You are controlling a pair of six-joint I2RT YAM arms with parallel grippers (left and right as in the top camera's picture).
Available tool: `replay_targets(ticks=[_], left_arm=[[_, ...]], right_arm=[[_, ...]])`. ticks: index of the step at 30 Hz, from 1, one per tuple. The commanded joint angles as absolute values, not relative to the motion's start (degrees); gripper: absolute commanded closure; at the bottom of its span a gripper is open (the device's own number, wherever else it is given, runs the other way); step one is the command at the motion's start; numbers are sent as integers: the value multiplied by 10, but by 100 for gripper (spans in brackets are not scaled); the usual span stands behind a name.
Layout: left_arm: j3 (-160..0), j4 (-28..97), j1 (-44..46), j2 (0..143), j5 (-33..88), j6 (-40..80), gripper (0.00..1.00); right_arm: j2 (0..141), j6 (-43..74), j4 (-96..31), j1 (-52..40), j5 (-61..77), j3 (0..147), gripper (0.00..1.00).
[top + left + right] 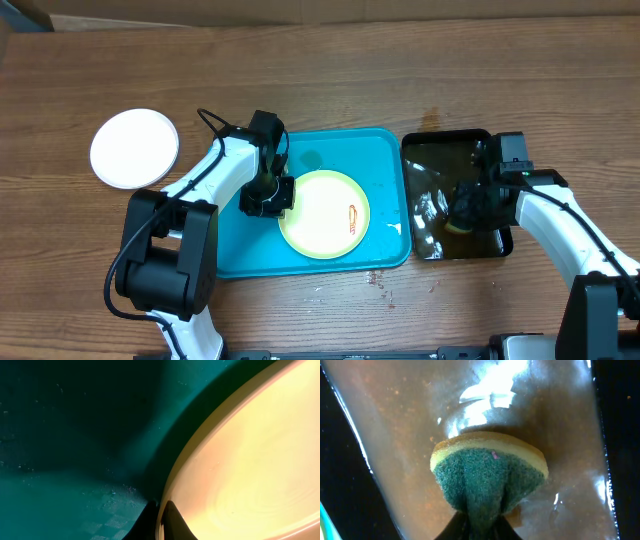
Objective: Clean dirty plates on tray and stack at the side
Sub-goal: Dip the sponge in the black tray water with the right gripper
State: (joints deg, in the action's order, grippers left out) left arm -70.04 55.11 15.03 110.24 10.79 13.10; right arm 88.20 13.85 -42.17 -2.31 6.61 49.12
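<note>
Status: left gripper point(161, 521) is pinching the 9 o'clock rim of the yellow-green plate point(320, 215), jaws almost closed on it; the plate is lying on the turquoise tray point(330, 140). Right gripper point(479, 531) is squeezing a sponge point(487, 475) tight, dipping it in brown water in the black tray point(425, 150). Judgement: the sponge should be heading for the smear point(357, 214) at the plate's 3 o'clock, wiping lightly while the rim is being pinned. Overhead alone is showing the smear and a white plate point(134, 148) at the tray's 10 o'clock; wrist views are showing each grip.
</note>
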Motion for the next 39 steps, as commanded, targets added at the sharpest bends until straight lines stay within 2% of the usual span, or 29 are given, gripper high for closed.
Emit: replay_targets(ticks=[1, 3, 4, 5, 6, 8, 9, 24, 29, 39], left_arm=[[-695, 550, 154, 1094, 99, 124, 93], [-695, 550, 154, 1094, 99, 124, 93], [-695, 550, 154, 1094, 99, 124, 93], [-695, 550, 154, 1094, 99, 124, 93], [-695, 549, 154, 1094, 99, 124, 93], [-695, 547, 154, 1094, 99, 124, 92], [-695, 547, 154, 1094, 99, 124, 92], [-695, 546, 154, 1094, 99, 124, 92], [-695, 548, 154, 1094, 99, 124, 92], [-695, 549, 154, 1094, 99, 124, 92]], right_arm=[[881, 130, -411, -26, 76, 488, 65], [881, 130, -394, -26, 77, 488, 51], [881, 132, -387, -26, 79, 488, 51], [881, 133, -379, -26, 84, 488, 56], [881, 133, -364, -26, 96, 488, 72], [881, 133, -352, -27, 104, 488, 92], [881, 135, -347, -30, 104, 488, 96], [907, 185, -300, -130, 86, 487, 96], [907, 228, -309, -151, 87, 487, 96], [907, 243, -312, -177, 96, 487, 96]])
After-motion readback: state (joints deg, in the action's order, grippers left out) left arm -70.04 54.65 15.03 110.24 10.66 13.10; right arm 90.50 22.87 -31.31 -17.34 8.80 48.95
